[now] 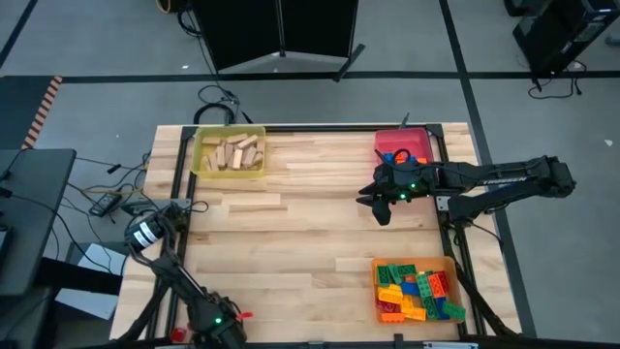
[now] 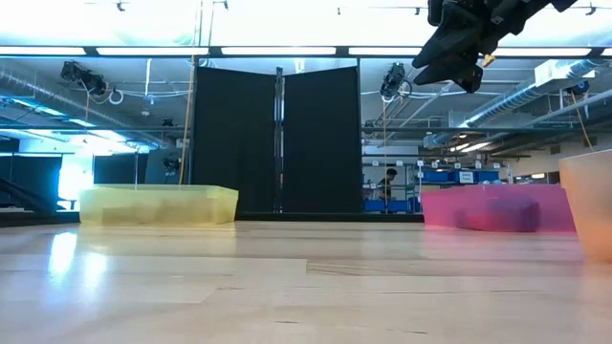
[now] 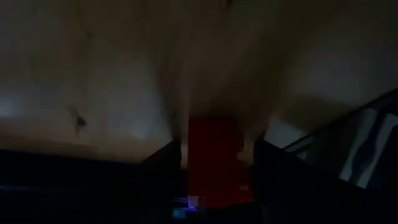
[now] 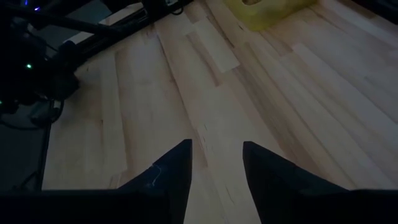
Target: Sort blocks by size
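A red block (image 3: 212, 162) sits between the two fingers of my left gripper (image 3: 217, 146). The gripper stands open at the table's near left edge (image 1: 225, 323), and a thin gap shows on each side of the block. In the high view the red block (image 1: 241, 315) peeks out beside that gripper. My right gripper (image 1: 381, 206) hovers open and empty above the table's right half, also seen in the low view (image 2: 451, 59). Several coloured bricks (image 1: 415, 291) lie in the orange tray (image 1: 451, 264), and tan wooden blocks (image 1: 232, 153) lie in the yellow tray (image 1: 200, 167).
A red tray (image 1: 418, 139) at the far right holds a blue and a red piece. The yellow tray (image 2: 158, 204) stands far left and the orange tray (image 2: 589, 201) near right. Bare wooden table (image 1: 291, 223) lies between them. Black frame rails (image 1: 180, 174) run along the table's sides.
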{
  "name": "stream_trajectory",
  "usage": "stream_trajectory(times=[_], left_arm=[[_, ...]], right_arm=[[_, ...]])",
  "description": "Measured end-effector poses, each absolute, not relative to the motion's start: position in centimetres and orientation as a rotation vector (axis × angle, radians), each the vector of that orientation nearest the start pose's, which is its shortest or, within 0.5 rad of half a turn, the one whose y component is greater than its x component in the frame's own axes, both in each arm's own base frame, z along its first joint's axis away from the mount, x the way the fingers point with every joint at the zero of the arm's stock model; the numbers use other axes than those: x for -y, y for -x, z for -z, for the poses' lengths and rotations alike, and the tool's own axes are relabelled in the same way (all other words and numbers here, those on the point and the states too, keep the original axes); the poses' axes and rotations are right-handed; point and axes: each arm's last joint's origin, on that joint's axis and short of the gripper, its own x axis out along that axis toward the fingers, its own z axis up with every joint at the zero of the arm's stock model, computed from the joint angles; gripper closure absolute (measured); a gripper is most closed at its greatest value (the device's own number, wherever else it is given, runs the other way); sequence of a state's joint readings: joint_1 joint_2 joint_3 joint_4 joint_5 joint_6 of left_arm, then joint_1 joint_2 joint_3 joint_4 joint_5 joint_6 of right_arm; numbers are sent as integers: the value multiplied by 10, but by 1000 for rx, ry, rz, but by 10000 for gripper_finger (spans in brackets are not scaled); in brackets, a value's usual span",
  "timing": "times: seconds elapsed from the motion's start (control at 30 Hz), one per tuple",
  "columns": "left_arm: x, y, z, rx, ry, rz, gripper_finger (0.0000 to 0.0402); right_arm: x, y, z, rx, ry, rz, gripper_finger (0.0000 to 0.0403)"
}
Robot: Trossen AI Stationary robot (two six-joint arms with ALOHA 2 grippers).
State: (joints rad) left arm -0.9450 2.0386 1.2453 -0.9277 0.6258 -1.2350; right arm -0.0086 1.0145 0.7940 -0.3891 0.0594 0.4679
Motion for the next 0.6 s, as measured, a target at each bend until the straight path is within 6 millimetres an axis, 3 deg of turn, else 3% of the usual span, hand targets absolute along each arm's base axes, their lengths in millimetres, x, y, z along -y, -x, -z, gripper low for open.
stream_trajectory(times=[0.33,0.6], left_arm=[[286,-186,-110,-2217,428,-173,307],[281,-185,-120,-2166,514,-394,307]], right_arm=[[4,-212,-278,-575,-438,205,250],[4,-214,-280,-552,-439,200,245]])
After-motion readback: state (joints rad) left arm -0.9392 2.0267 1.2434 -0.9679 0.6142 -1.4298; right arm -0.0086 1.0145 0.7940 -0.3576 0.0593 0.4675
